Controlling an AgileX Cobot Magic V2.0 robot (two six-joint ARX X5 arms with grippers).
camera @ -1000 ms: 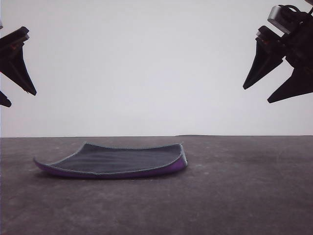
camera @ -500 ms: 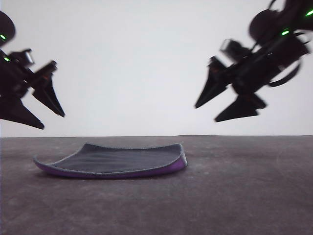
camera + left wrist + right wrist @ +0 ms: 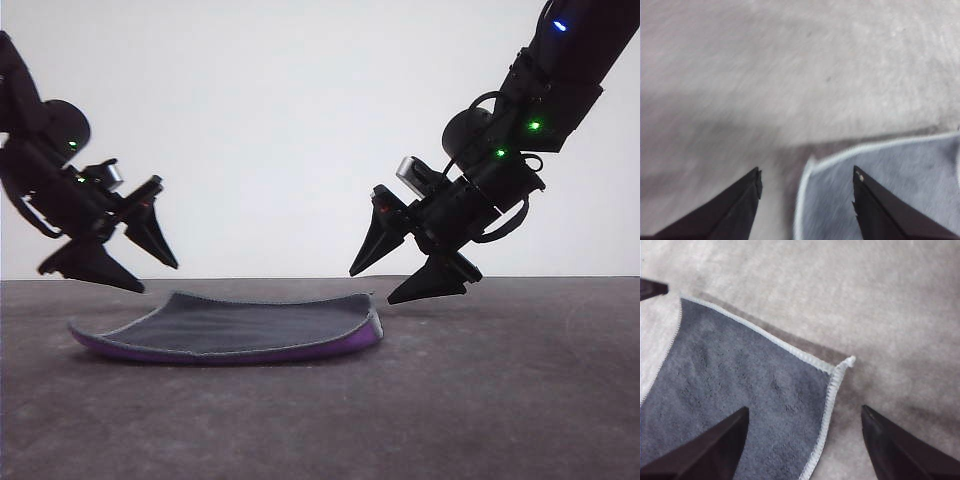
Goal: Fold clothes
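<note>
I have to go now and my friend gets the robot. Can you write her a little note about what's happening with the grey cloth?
Left gripper: open, holding nothing, just above the cloth's left far corner.
Right gripper: open, holding nothing, just above the cloth's right far corner.
Cloth: lying flat on the table, dark grey face up, purple underneath, right edge curled up a little.
Done: both grippers lined up over the corners.
Left: grab the corners and make the fold. Nothing is folded yet.

A bare robot test bench, as in a laboratory, is suggested by a dark grey matte table (image 3: 500, 400) set against a plain white backdrop (image 3: 300, 120), with two black robot arms carrying lit green and blue indicator lights.
</note>
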